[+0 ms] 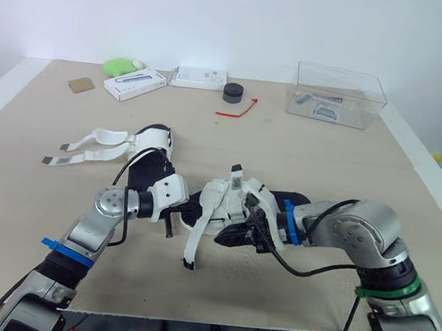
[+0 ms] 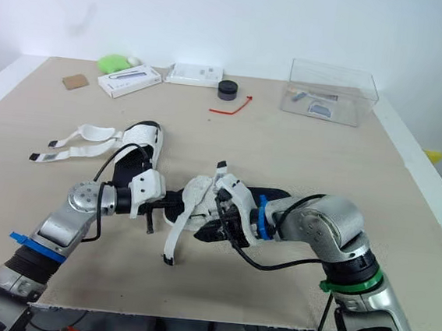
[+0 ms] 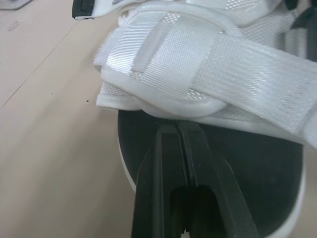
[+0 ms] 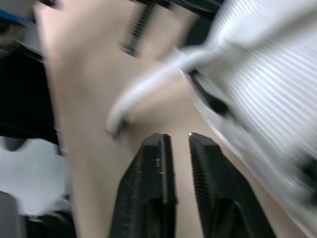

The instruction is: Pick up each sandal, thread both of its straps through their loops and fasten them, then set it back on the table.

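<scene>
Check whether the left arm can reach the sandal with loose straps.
Probably yes: the far sandal lies just beyond the left pincer, nothing between, though the pincer is at the near sandal.

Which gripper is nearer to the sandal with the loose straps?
Left. The left gripper is close beside that sandal; the right gripper is farther right, at the other sandal.

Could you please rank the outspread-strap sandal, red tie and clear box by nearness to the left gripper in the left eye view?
1. Outspread-strap sandal, just behind the left gripper.
2. Red tie, farther back, centre.
3. Clear box, back right.
</scene>
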You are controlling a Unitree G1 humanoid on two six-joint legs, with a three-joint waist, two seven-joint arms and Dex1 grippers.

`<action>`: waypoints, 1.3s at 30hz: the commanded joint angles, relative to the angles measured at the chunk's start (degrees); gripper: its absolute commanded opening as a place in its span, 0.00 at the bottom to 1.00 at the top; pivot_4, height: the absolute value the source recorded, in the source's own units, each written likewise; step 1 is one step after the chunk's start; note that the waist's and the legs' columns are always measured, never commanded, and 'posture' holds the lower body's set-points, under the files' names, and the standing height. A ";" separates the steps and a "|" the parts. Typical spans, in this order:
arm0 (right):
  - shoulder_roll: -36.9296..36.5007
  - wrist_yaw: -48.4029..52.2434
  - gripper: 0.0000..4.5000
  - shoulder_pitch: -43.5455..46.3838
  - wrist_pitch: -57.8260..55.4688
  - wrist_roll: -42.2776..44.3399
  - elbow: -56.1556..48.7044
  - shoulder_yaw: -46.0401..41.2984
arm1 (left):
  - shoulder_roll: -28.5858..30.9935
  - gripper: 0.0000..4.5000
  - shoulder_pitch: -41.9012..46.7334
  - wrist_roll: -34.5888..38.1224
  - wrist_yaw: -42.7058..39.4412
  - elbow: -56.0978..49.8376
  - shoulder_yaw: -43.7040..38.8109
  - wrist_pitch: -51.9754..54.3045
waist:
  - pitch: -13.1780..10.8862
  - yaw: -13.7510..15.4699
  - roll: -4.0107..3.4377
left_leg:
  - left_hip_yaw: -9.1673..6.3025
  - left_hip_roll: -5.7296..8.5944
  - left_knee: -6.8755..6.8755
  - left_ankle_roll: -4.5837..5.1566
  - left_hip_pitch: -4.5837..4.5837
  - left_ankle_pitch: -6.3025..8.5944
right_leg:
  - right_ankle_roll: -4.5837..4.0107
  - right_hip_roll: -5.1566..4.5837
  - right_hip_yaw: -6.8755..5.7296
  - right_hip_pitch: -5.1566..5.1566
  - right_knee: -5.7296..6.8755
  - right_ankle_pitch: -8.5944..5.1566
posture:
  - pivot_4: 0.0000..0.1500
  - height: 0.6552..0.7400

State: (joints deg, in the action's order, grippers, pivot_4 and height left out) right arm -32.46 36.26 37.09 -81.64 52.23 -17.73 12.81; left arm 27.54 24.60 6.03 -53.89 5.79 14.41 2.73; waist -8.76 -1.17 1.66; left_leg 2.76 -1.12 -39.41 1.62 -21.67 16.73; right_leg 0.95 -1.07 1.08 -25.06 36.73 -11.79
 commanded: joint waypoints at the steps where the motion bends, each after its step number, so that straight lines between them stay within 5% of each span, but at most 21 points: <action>1: 1.70 -0.43 0.56 1.35 -4.03 3.05 -1.27 -3.68 | 0.06 0.00 -0.48 -2.42 0.64 2.03 1.22 0.94 | 0.00 0.02 0.00 | -0.02 0.00 0.00 0.00 -0.01 0.00 | -0.01 -0.01 0.00 0.00 0.00 0.00 | 1.00 1.00; 5: 4.78 -2.86 0.98 2.22 -9.59 4.64 -1.22 -6.51 | 0.13 0.00 -0.75 -2.29 0.50 1.95 1.52 0.85 | 0.00 0.01 0.00 | -0.05 0.00 0.00 0.00 -0.06 0.00 | -0.03 -0.09 -0.02 -0.01 -0.01 -0.01 | 1.00 1.00; 27: 13.30 -17.09 0.99 6.31 -10.86 4.03 2.88 -2.26 | 0.31 0.00 -1.95 -2.31 1.07 1.46 1.58 1.08 | 0.00 -0.09 0.00 | -0.04 -0.04 -0.01 0.05 -0.05 -0.03 | -0.12 -0.06 -0.09 -0.05 0.01 0.09 | 1.00 1.00; 36: 15.10 -20.34 0.05 4.87 -10.86 1.95 2.26 -3.41 | -0.42 0.00 -1.18 -2.66 1.05 2.36 1.75 0.81 | 0.01 -0.16 0.00 | -0.03 -0.04 0.00 0.14 -0.06 -0.08 | -0.14 -0.06 -0.09 -0.06 0.00 0.13 | 1.00 1.00; 39: 14.59 -20.64 0.00 4.58 -10.86 2.34 1.95 -3.90 | -0.59 0.00 -1.01 -2.71 0.94 2.57 1.84 0.78 | 0.01 -0.17 0.01 | 0.00 -0.04 -0.01 0.14 -0.05 -0.09 | -0.09 -0.09 -0.08 -0.05 0.00 0.18 | 1.00 1.00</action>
State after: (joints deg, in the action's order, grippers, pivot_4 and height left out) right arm -17.66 16.02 41.86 -92.65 54.53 -14.74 10.57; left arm 26.85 24.36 5.29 -52.84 6.19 14.55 2.45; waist -8.75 -1.34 1.66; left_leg 2.77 -1.16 -39.43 1.77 -21.72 16.63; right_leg 0.87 -1.17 1.00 -25.10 36.73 -11.61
